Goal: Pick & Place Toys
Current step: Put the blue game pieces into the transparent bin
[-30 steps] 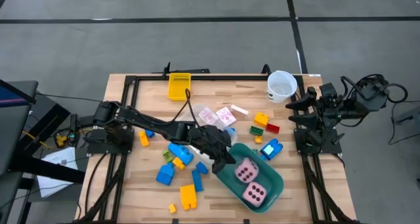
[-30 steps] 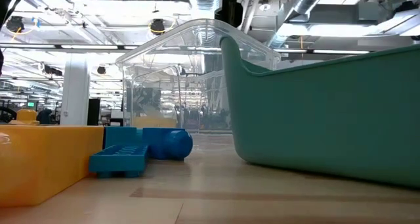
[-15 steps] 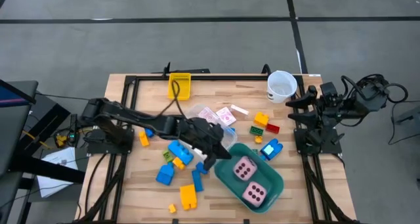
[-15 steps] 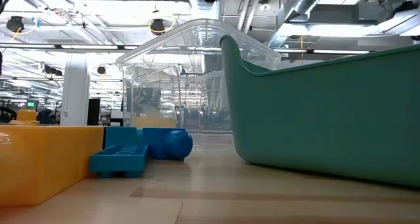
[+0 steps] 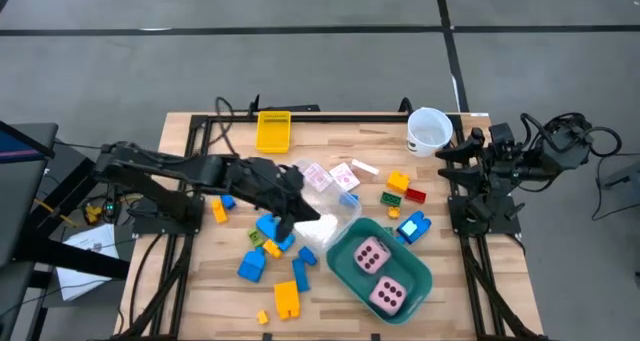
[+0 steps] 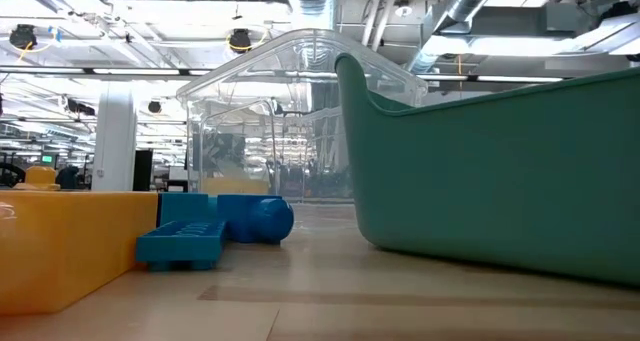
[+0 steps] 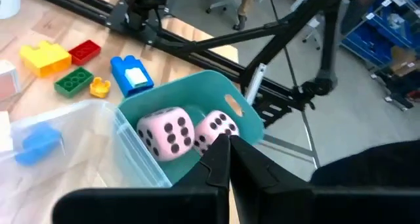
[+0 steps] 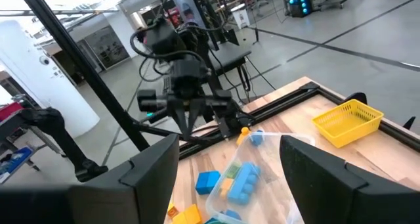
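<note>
Two dice [image 5: 379, 274] are being held in the teal tub [image 5: 345, 267] at lower centre of the tabletop [image 5: 230, 291] — bricks [image 5: 270, 231] and cards [image 5: 330, 175] are lying scattered around it. The left gripper [image 5: 292, 213] is hovering left of the tub, jaws pressed together. The right gripper [image 5: 447, 164] is parked at the right edge — jaws spread.

Two pink dice [image 5: 379, 275] in tub
</note>
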